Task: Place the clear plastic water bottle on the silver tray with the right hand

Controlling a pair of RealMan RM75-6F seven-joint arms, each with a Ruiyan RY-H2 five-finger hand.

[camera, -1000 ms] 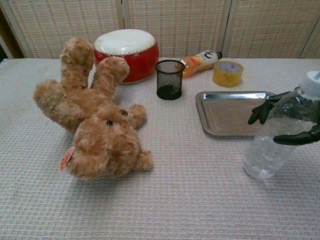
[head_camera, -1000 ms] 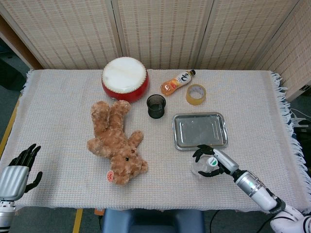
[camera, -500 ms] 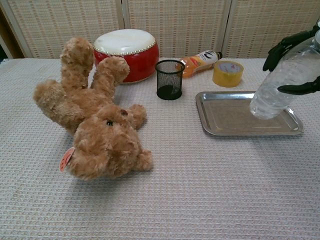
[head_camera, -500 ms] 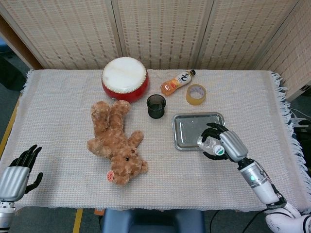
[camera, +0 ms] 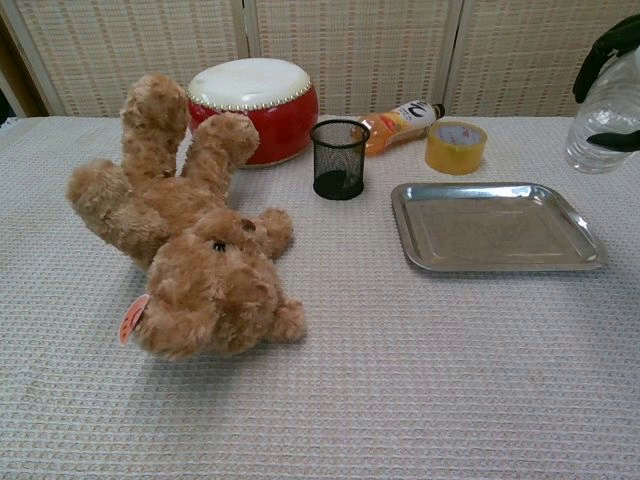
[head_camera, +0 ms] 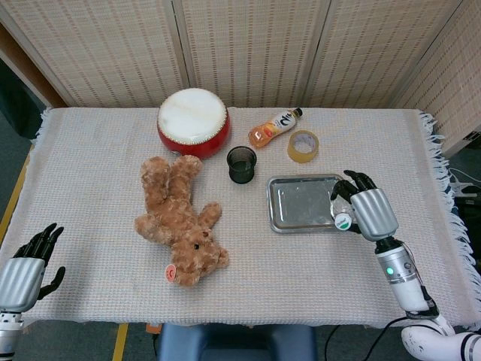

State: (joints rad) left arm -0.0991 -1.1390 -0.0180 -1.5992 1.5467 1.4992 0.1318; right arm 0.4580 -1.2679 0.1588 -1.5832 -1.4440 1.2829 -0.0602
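Fingers of the right hand [head_camera: 359,203] are wrapped round the clear plastic water bottle [camera: 606,118], holding it up in the air above the far right side of the silver tray [camera: 497,227], well clear of the metal. From the chest view the bottle's base hangs higher than the tray's far rim, with dark fingers [camera: 600,52] curled over its upper part; from the head view only the white cap shows, poking out under the hand at the tray's right edge. The tray itself lies flat on the woven cloth of the counter [head_camera: 98,158] with nothing on it.

Off at the near left corner, the left hand [head_camera: 30,265] rests low beside the counter's edge, holding nothing, its fingers spread a little apart.

Behind the tray sits a roll of yellow tape [head_camera: 303,146], and just beside that an orange drink bottle [head_camera: 273,128] lying on its side. A black mesh cup [head_camera: 241,164] stands upright near the tray's far left corner. A red drum [head_camera: 193,121] with a white skin is at the back, and a brown teddy bear [head_camera: 180,221] sprawls on its back in front of the drum, legs pointing towards it.
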